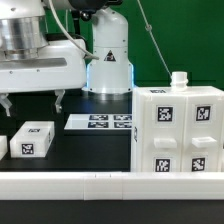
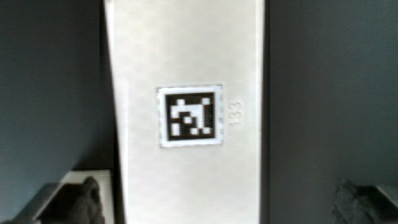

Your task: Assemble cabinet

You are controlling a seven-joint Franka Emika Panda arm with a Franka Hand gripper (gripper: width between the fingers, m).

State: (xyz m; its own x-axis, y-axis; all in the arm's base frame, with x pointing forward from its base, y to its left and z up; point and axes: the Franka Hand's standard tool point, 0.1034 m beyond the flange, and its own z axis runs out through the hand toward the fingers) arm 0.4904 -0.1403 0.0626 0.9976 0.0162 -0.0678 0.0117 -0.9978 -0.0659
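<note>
The cabinet body (image 1: 180, 130), a large white box with several tag markers, stands at the exterior view's right, with a small white knob (image 1: 179, 79) on its top. A smaller white tagged block (image 1: 32, 140) lies at the exterior view's left. My gripper (image 1: 32, 102) hangs open just above that block, touching nothing. In the wrist view the block (image 2: 192, 60) is a long white piece with one tag. It runs between my dark fingertips (image 2: 71, 202), which stand apart on either side of it, so my gripper (image 2: 217, 205) is open and empty.
The marker board (image 1: 100, 122) lies flat on the black table between the block and the cabinet. The robot's white base (image 1: 108, 55) stands behind it. A long white rail (image 1: 110, 185) runs along the table's front edge.
</note>
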